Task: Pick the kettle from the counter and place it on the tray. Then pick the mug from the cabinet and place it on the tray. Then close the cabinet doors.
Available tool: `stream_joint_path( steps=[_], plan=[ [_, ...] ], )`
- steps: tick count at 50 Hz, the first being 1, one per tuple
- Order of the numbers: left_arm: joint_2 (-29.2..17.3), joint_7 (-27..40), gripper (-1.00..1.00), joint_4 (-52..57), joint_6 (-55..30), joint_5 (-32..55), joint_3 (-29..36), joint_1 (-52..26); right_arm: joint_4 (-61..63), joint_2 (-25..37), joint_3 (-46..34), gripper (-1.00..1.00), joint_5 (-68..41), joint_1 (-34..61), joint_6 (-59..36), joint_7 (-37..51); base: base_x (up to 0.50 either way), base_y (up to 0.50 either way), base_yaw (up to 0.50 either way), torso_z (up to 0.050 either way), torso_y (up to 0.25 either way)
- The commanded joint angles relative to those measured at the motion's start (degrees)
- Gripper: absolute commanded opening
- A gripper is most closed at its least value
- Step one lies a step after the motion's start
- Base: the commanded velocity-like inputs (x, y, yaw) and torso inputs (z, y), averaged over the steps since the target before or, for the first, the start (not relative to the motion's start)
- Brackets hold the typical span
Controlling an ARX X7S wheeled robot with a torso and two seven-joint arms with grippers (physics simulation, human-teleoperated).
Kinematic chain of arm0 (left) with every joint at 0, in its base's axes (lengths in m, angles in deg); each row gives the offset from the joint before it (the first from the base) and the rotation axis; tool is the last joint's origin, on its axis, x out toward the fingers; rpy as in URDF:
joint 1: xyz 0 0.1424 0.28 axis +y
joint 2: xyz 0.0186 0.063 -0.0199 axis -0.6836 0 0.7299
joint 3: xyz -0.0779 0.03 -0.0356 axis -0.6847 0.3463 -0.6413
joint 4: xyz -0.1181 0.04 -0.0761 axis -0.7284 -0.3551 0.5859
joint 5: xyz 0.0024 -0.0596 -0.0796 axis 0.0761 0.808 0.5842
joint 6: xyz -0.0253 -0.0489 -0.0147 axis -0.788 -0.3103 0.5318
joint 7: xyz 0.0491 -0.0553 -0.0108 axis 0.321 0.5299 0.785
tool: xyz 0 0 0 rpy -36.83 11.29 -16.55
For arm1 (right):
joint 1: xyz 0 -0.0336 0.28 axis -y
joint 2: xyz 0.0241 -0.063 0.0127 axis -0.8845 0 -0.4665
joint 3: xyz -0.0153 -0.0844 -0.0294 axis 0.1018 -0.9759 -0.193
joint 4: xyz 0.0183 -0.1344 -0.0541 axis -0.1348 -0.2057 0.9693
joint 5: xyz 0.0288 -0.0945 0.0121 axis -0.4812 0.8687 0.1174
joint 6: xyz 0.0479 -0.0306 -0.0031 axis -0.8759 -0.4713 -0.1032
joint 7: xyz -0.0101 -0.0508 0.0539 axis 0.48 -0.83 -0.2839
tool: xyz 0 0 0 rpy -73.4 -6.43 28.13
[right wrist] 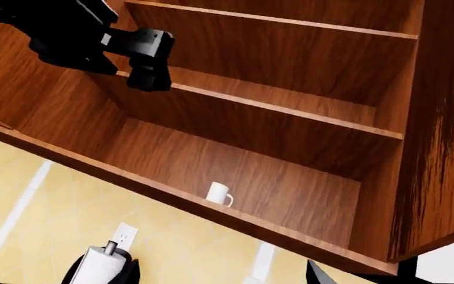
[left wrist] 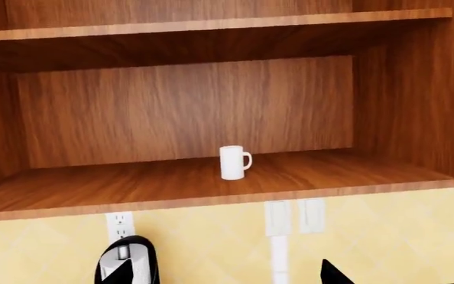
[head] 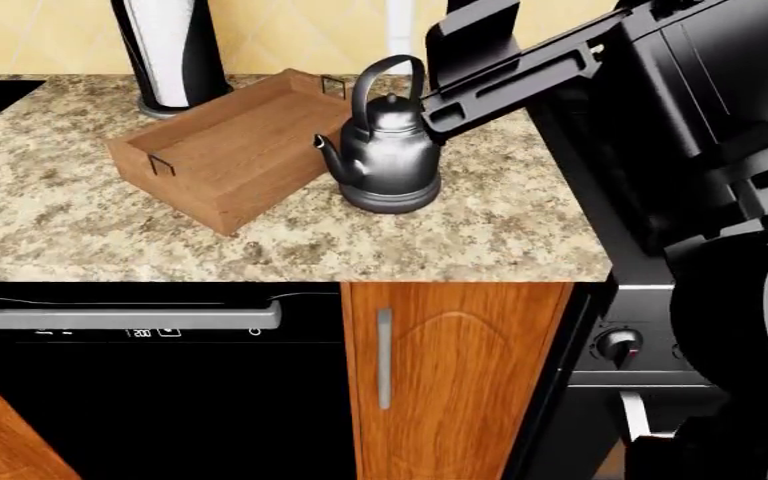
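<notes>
A: The fingers first: neither gripper's can be read. The left wrist view shows only a dark tip at its lower edge, the right wrist view the same plus a black gripper at its upper left, and in the head view an arm (head: 518, 75) crosses above the counter with no fingertips visible. So whether either is open or holding anything cannot be told.

B: And the kettle (head: 384, 140)?

A: It stands upright on the counter (head: 491, 230), just right of the tray (head: 231, 150) and near its right corner, spout toward the tray. The tray holds nothing.

B: How would it handle?

A: Probably rigid and fairly heavy, with a glossy, rounded body that would slip between pads. The tall arched handle is the sensible hold, taken at its top so the weight hangs underneath.

B: The mug (left wrist: 234, 161)?

A: It is on the cabinet's lower shelf (left wrist: 172, 189), upright, handle to the right. It is likely light and stiff; closing across the body seems safer than the small loop.

B: Anything nearby?

A: A paper-towel holder (head: 171, 50) stands behind the tray's far end.
</notes>
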Motion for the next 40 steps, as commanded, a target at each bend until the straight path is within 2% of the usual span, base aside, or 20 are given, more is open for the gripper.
stream_joint_path(
  steps=[1, 17, 22, 40],
  plan=[
    [0.22, -0.44, 1.0, 2.27, -0.32, 0.81, 1.97, -0.03, 0.08, -1.22, -0.5, 1.0, -1.22, 8.0, -4.35, 0.66, 0.04, 0.0, 0.0, 0.0, 0.0],
    [0.22, -0.9, 1.0, 2.65, 0.44, 1.01, 1.53, -0.03, -2.68, -1.28, -0.6, 1.0, -1.89, 9.15, -2.98, 0.78, 0.07, 0.0, 0.0, 0.0, 0.0],
    [0.2, 0.23, 1.0, 4.06, -0.23, 2.79, -1.2, -0.03, -2.22, -1.24, -0.23, 1.0, -2.26, 8.76, -3.24, 0.96, 0.16, 0.0, 0.0, 0.0, 0.0],
    [0.07, 1.61, 1.0, 3.39, 0.35, 4.38, -2.54, -0.03, -2.57, -0.81, -0.47, 1.0, -3.05, 6.97, -1.44, 1.42, 0.3, 0.0, 0.0, 0.0, 0.0]
  ],
)
